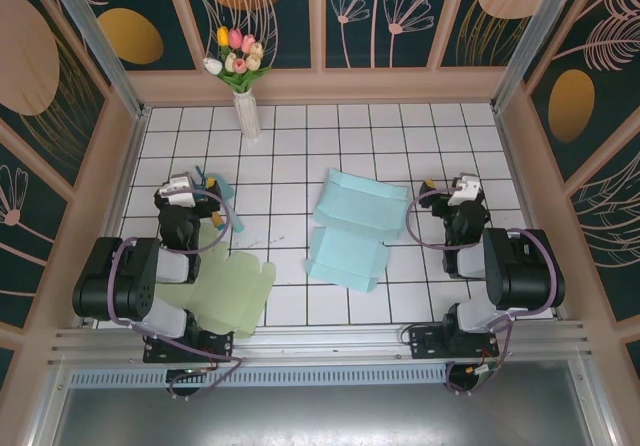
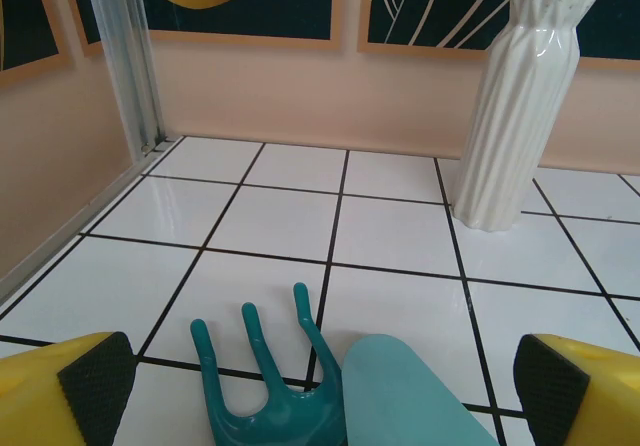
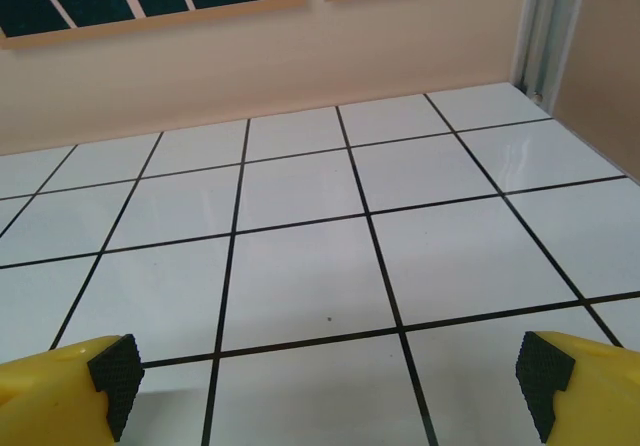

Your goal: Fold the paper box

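Paper box [image 1: 348, 231] left of right tool [image 1: 455, 184]

Two paper boxes [image 1: 350, 231] [image 1: 225, 286], one vase [image 1: 247, 114]

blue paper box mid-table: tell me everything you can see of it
The blue box is a pale blue paper blank, not yet folded into shape: one cut sheet of creased panels with small side flaps. It looks like thin, matte card. The near part lies flat; the far part seems slightly raised along a crease. It sits a little right of centre on the white-tiled table, askew to the grid lines. Only the table touches it.
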Controlling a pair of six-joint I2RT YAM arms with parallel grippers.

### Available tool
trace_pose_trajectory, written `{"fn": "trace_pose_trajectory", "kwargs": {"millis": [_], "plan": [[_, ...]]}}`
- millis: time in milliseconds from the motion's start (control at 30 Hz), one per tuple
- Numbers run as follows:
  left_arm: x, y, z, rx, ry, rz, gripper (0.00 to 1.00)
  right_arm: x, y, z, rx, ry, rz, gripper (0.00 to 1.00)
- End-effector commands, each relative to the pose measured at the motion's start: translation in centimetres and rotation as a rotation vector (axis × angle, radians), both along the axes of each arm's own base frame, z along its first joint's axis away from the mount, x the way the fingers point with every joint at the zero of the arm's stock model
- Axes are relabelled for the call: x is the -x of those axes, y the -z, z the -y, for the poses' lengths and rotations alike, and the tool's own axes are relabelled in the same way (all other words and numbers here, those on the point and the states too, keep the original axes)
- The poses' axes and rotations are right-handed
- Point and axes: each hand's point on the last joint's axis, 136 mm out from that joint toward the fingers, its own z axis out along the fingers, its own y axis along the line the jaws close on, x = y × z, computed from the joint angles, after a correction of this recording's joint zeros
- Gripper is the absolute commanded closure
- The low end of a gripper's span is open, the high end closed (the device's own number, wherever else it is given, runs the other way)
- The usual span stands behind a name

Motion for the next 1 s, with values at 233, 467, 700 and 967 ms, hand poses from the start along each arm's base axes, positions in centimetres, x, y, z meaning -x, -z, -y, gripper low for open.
{"fn": "trace_pose_trajectory", "kwargs": {"millis": [233,467,700,967], "plan": [[-0.4,-0.7,-0.2,-0.012,0.001,0.019,0.01,-0.5,-0.6,-0.4,-0.008,-0.041,0.019,0.01],[-0.4,-0.6,-0.2,-0.007,-0.005,0.017,0.01,-0.6,-0.6,-0.2,-0.011,-0.033,0.018,0.01],[-0.4,-0.6,-0.5,-0.005,-0.017,0.018,0.01,-0.6,-0.6,-0.2,-0.016,-0.037,0.017,0.01],[-0.1,-1.7,0.1,-0.018,0.016,0.031,0.01,-0.5,-0.7,-0.4,-0.006,-0.036,0.021,0.01]]}}
